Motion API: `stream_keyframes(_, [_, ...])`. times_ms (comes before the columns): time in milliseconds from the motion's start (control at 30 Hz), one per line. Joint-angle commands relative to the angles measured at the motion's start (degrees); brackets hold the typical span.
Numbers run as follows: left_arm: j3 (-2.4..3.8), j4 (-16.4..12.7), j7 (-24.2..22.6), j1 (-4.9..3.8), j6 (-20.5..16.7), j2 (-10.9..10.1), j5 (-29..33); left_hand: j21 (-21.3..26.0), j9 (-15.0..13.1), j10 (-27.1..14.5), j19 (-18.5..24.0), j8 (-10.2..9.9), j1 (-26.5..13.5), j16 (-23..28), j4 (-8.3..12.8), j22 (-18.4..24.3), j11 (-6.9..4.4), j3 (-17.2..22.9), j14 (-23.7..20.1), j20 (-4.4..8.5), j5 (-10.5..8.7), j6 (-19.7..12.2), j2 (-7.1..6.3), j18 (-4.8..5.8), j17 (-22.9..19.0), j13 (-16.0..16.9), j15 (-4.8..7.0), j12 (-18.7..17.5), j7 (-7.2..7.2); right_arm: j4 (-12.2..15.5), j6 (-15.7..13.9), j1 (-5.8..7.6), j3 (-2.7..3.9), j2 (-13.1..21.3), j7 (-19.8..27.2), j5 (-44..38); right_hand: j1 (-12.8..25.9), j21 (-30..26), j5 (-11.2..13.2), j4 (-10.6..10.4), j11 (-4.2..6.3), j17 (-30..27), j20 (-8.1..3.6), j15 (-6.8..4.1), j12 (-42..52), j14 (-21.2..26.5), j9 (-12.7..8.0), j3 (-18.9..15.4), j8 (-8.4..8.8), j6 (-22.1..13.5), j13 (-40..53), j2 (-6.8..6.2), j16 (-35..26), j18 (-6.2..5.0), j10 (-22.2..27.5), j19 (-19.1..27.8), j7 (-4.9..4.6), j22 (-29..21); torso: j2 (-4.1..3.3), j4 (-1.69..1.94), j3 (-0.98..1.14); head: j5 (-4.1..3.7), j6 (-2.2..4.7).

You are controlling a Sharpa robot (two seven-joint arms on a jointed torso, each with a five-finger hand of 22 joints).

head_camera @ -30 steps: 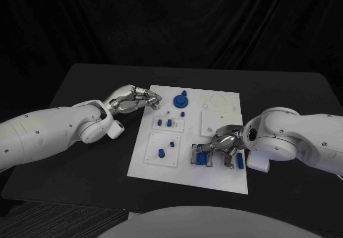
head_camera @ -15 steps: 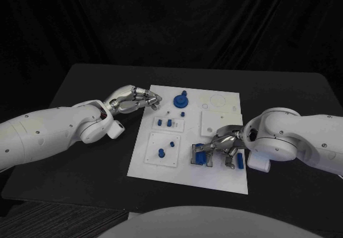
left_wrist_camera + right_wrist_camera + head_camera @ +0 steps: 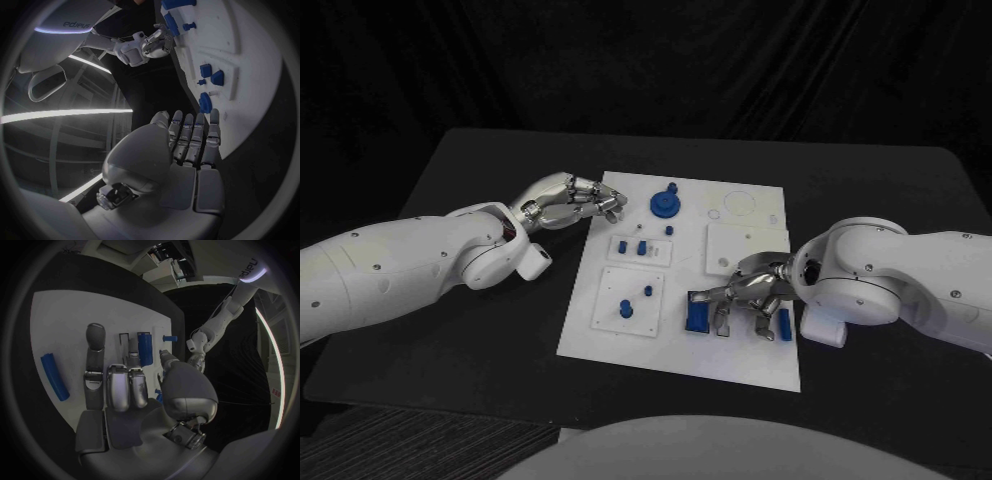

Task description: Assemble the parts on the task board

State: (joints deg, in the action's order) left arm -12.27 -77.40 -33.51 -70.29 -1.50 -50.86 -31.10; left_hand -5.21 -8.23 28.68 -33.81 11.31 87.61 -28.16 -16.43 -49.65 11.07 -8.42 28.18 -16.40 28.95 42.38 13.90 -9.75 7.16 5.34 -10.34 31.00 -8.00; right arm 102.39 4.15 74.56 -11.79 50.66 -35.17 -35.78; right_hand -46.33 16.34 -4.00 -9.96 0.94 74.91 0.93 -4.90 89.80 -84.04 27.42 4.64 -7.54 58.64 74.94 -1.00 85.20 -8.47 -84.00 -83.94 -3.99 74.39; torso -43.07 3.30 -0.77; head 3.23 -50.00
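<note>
Here, the right hand (image 3: 744,300) was poised with fingers released over a blue part (image 3: 698,317); misalignment could jam it. Left hand (image 3: 570,203) was curled, empty.

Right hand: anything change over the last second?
Barely. The right hand lifted its fingers slightly off the blue block near the board's front, showing more of it; the block slid left into its outline. The left hand stayed at the board's far left corner, and the other parts kept their places.
</note>
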Motion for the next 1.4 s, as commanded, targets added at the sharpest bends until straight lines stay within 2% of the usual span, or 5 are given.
stream_keyframes(33, [0.05,-0.1,-0.5,0.11,0.8,0.0,0.3,-0.2,0.0,0.0,-0.5,0.2,0.0,-0.3,0.0,-0.1,0.22,0.2,0.3,0.05,0.34,-0.1,-0.43,-0.1,-0.1,0.0,-0.27,0.2,-0.42,0.2,-0.5,-0.29,-0.12,0.4,-0.9,-0.7,0.5,-0.1,-0.3,-0.1,-0.19,1.4,0.48,0.28,0.2,-3.6,-0.1,-0.7,-0.19,-0.4,15.1,-0.06,-0.3,-1.13,-6.0,-1.5,0.09,-0.1,-0.01,0.02,0.01,0.12,0.0])
stream_keyframes(500, [0.05,-0.1,-0.4,0.22,0.7,-0.3,0.3,-0.2,0.1,0.1,-0.5,0.2,-0.1,-0.3,0.0,-0.1,0.28,0.4,0.3,0.05,0.32,-0.1,-0.4,-0.06,-0.1,-0.1,-0.32,0.2,-0.44,4.0,-2.6,2.92,-0.11,7.0,2.4,-0.1,-0.5,0.6,-3.9,-2.6,0.12,1.7,0.29,0.04,0.2,-3.7,-0.1,-4.6,-1.14,0.8,15.1,2.39,-0.1,-1.09,-6.0,-1.6,0.48,-0.1,-0.03,-0.03,0.06,0.24,0.0])
stream_keyframes(967, [0.05,-0.1,-0.3,0.24,0.7,-0.2,0.3,-0.2,0.1,0.1,-0.5,0.2,-0.1,-0.4,0.0,-0.1,0.29,0.4,0.3,0.05,0.31,-0.1,-0.42,-0.05,-0.1,-0.1,-0.33,0.2,-0.45,5.2,-0.2,5.1,-0.13,10.9,2.0,-8.3,-15.9,1.9,-10.4,8.1,1.27,2.5,-0.33,-0.83,0.2,-3.9,2.6,-3.1,-5.27,3.7,15.1,1.95,0.5,-1.04,-6.0,-1.7,1.87,0.1,0.13,-0.1,-0.09,-0.02,0.0])
stream_keyframes(1167, [0.05,0.0,-0.3,0.26,0.8,-0.2,0.3,-0.2,0.1,0.1,-0.5,0.3,-0.2,-0.4,0.0,-0.1,0.3,0.5,0.3,0.05,0.3,-0.1,-0.43,-0.04,-0.1,-0.1,-0.33,0.3,-0.45,7.4,-4.9,4.09,-0.13,10.6,9.6,-23.8,-18.3,4.0,-6.2,9.7,2.79,4.0,-1.29,-2.65,0.2,-4.1,26.3,-6.0,-26.89,-4.7,15.1,2.11,1.1,-0.6,-6.0,-1.7,4.17,0.7,0.1,0.0,-0.1,-0.07,0.0])
stream_keyframes(1400, [0.05,0.0,-0.3,0.31,1.0,-0.2,0.3,-0.2,0.1,0.1,-0.5,0.3,-0.2,-0.4,0.0,-0.1,0.3,0.5,0.3,0.05,0.3,-0.1,-0.43,-0.04,-0.1,-0.1,-0.33,0.3,-0.45,8.9,-8.8,1.1,-0.13,8.9,14.2,-37.6,-17.8,5.4,-0.1,5.8,3.79,4.1,-1.99,-2.77,0.2,-4.1,43.3,-8.2,-44.65,-1.1,15.1,-0.25,1.2,-0.58,-6.0,-1.8,4.92,1.2,-0.11,-0.07,0.09,-0.13,0.0])
